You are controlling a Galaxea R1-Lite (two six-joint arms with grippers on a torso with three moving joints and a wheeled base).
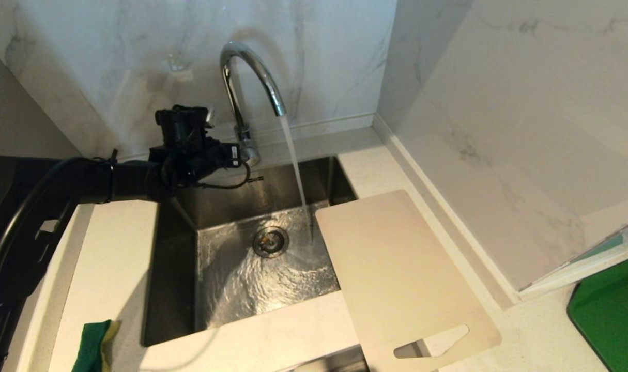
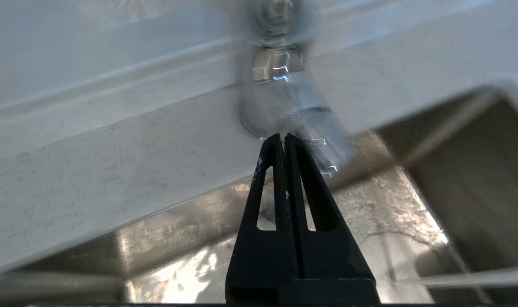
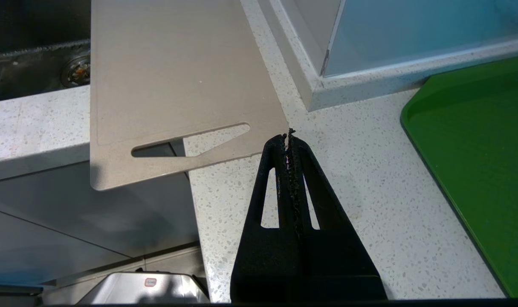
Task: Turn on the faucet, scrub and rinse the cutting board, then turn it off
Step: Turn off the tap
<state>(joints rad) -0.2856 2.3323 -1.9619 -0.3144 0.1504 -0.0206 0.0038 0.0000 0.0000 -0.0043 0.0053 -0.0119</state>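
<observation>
The chrome gooseneck faucet (image 1: 232, 93) runs, and its stream (image 1: 295, 170) drops into the sink beside the cutting board's far corner. My left gripper (image 1: 235, 154) is shut and empty, its tips right at the faucet's base (image 2: 280, 94), seen close up in the left wrist view (image 2: 283, 136). The off-white cutting board (image 1: 396, 268) lies flat on the counter right of the sink. Its far corner reaches over the basin and its handle cutout hangs past the front edge. My right gripper (image 3: 287, 137), shut and empty, hovers over the counter next to the board's (image 3: 177, 72) handle end.
Water swirls over the steel sink (image 1: 179, 258) floor round the drain (image 1: 270, 241). A green and yellow sponge (image 1: 94, 346) lies on the counter at the sink's front left. A green mat (image 1: 613, 310) sits far right. Marble walls close the back and the right side.
</observation>
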